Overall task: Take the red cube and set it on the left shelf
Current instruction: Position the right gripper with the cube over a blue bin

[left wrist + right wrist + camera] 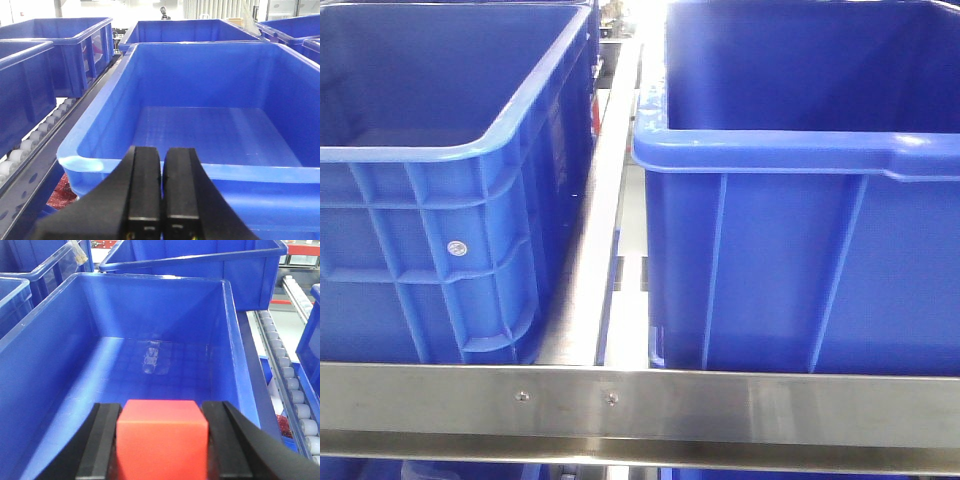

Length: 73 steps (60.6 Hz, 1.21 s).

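Note:
The red cube (162, 437) fills the bottom of the right wrist view, clamped between the two black fingers of my right gripper (161, 412), which is shut on it. It hangs above the near end of a deep blue tub (150, 365) that holds only a small clear item. In the left wrist view my left gripper (161, 160) is open, its black pads a small gap apart with nothing between them, just in front of the near rim of another blue tub (210, 125). Neither gripper shows in the front view. The left shelf cannot be told apart from the racking.
Two blue tubs (440, 180) (800, 200) stand side by side behind a steel rail (640, 405), with a metal divider (605, 200) between them. Roller tracks (292, 390) (30, 145) run beside the tubs. More blue tubs (65, 45) stand behind.

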Available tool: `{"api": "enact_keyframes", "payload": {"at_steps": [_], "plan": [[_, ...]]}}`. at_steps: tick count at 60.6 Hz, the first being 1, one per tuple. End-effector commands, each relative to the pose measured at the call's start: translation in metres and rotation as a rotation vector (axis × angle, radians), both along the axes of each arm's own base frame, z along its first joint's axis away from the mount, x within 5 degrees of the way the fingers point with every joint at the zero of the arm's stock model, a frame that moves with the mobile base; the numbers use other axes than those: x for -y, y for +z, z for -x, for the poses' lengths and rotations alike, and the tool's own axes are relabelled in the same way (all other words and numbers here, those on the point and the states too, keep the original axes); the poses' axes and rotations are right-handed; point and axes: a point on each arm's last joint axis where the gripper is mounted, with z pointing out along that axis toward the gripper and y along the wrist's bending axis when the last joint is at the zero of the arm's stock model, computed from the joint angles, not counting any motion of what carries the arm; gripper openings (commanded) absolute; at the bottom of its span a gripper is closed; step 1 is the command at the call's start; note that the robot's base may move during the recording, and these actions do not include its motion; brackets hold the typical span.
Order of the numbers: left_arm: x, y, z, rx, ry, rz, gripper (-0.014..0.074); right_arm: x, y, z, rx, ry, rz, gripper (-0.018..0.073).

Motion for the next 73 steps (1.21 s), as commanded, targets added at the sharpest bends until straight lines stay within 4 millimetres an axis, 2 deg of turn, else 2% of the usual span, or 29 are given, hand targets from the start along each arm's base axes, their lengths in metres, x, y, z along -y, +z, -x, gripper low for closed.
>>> {"api": "enact_keyframes", "payload": {"at_steps": [1, 51, 63, 73], "plan": [[0.0, 0.0, 0.001, 0.077, -0.004, 0.002, 0.0102, 0.0, 0.017, 0.0, 0.112, -0.003, 0.009, 0.0052], [0.0, 0.0, 0.001, 0.077, -0.004, 0.002, 0.0102, 0.0, 0.019, -0.001, 0.134, -0.001, 0.002, 0.0052], [0.0, 0.0, 0.001, 0.077, -0.004, 0.002, 0.0102, -0.001, 0.032, -0.015, 0.165, 0.001, -0.001, 0.0052], [0.0, 0.0, 0.001, 0.077, -0.004, 0.002, 0.0102, -0.003, 0.048, -0.046, 0.083, 0.002, 0.001, 0.0052]]}}
